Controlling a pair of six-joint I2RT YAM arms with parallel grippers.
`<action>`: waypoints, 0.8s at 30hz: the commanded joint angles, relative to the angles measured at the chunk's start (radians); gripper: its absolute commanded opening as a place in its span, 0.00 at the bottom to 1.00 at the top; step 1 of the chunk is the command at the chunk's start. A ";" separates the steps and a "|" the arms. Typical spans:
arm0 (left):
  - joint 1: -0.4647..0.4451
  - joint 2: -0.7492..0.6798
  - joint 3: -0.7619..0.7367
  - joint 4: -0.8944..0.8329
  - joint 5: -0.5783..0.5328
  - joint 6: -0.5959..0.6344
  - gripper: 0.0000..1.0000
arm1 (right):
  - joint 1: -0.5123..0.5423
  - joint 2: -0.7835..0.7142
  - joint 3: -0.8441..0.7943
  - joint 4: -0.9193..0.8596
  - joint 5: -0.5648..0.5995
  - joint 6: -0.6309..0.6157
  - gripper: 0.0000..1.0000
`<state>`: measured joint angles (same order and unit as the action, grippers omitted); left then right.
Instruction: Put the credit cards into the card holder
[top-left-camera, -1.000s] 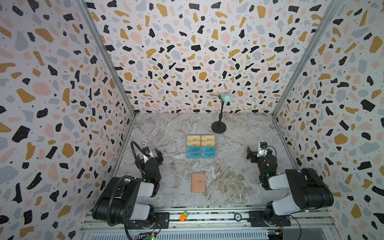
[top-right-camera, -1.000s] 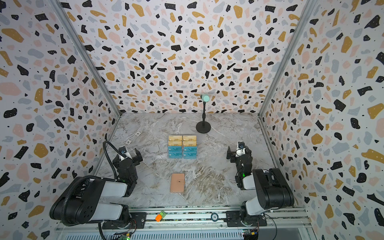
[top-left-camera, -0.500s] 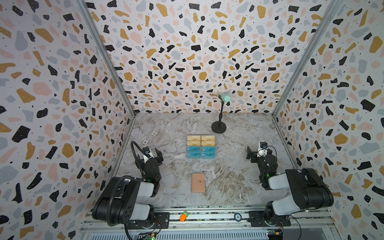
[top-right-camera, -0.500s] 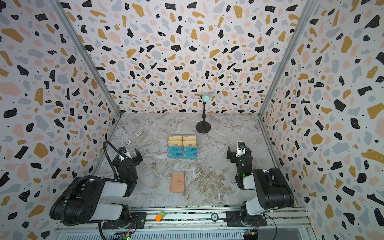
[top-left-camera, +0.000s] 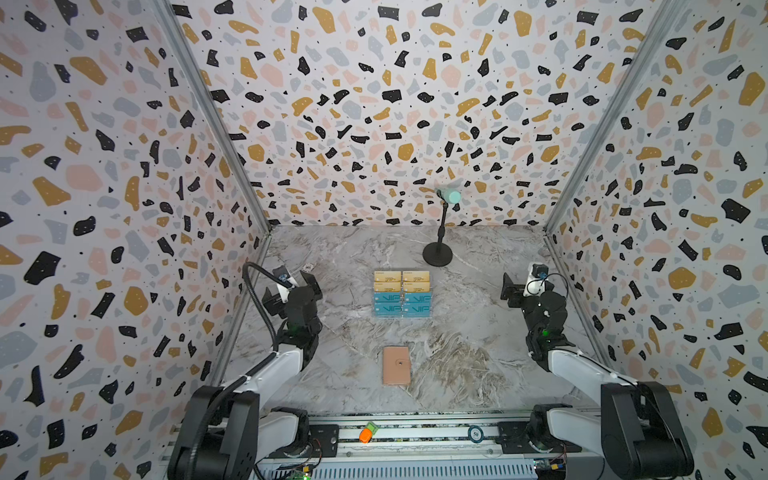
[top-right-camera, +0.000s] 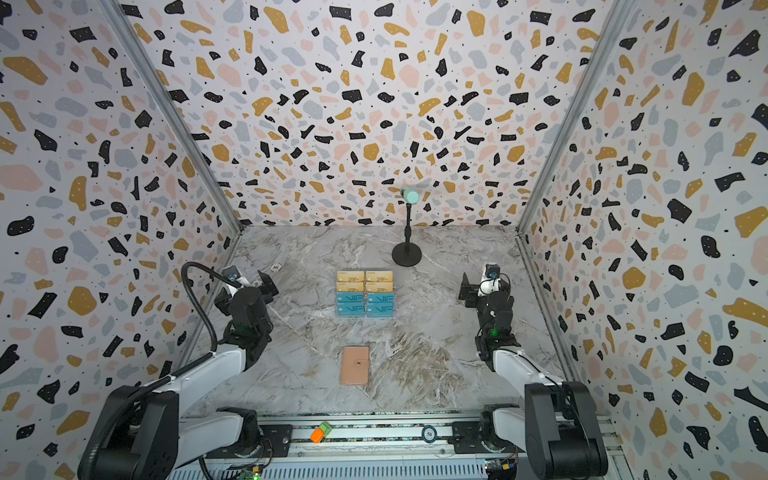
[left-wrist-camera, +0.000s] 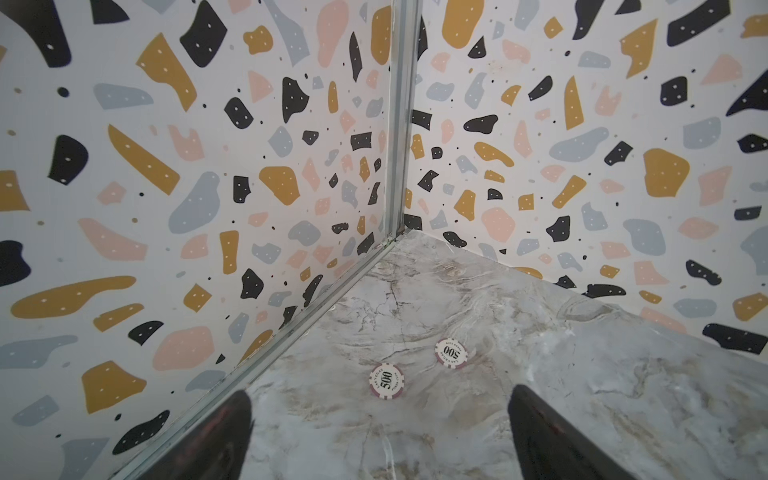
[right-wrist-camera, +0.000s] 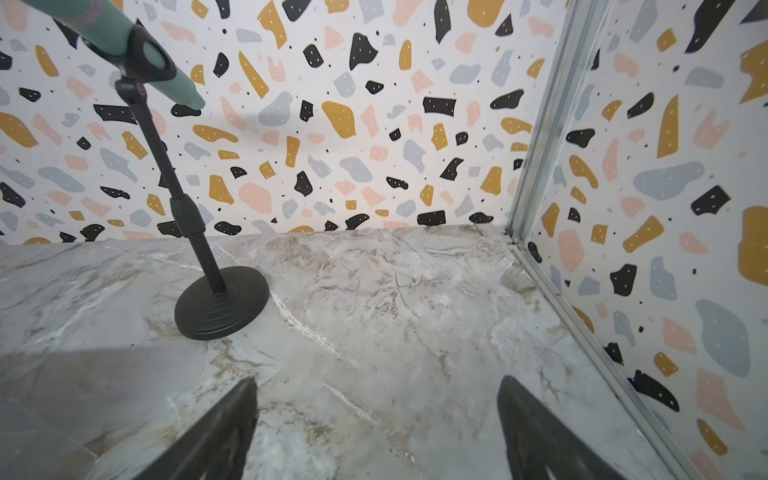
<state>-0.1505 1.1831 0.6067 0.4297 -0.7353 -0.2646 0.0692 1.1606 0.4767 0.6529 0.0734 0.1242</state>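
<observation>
**A:** Marbled table (top-left-camera: 478, 374), speckled walls on three sides. Where are the cards?

**B:** Cards (top-left-camera: 402, 294) sit mid-table in a clear rack (top-right-camera: 365, 316). The gold rows are at the back and the teal "VIP" rows are nearer the arms.

**A:** And the holder?

**B:** Holder (top-left-camera: 396, 365) lies flat and closed, snap facing up. It is in front of the rack and apart from it, between the two arms.

**A:** Grippers?

**B:** Left gripper (left-wrist-camera: 380, 395) hangs by the left wall, fingers spread wide and nothing between them. Two chips (left-wrist-camera: 387, 381) lie on the table just beyond it. Right gripper (right-wrist-camera: 377, 380) hangs by the right wall, also spread and empty. Both are well apart from cards and holder.

**A:** Anything else?

**B:** Mic stand (top-left-camera: 437, 253) stands behind the rack, near the back wall.
</observation>
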 joint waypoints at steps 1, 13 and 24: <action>0.002 0.002 0.172 -0.471 -0.006 -0.164 0.85 | -0.003 -0.005 0.140 -0.332 -0.059 0.118 0.86; -0.297 -0.077 0.273 -0.920 0.089 -0.310 0.67 | 0.244 -0.066 0.257 -0.740 -0.169 0.231 0.75; -0.454 -0.151 0.197 -1.092 0.476 -0.367 0.51 | 0.818 0.034 0.343 -1.006 -0.137 0.536 0.50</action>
<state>-0.5884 1.0546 0.8368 -0.6018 -0.4278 -0.6075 0.8196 1.1389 0.8082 -0.2539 -0.0414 0.5243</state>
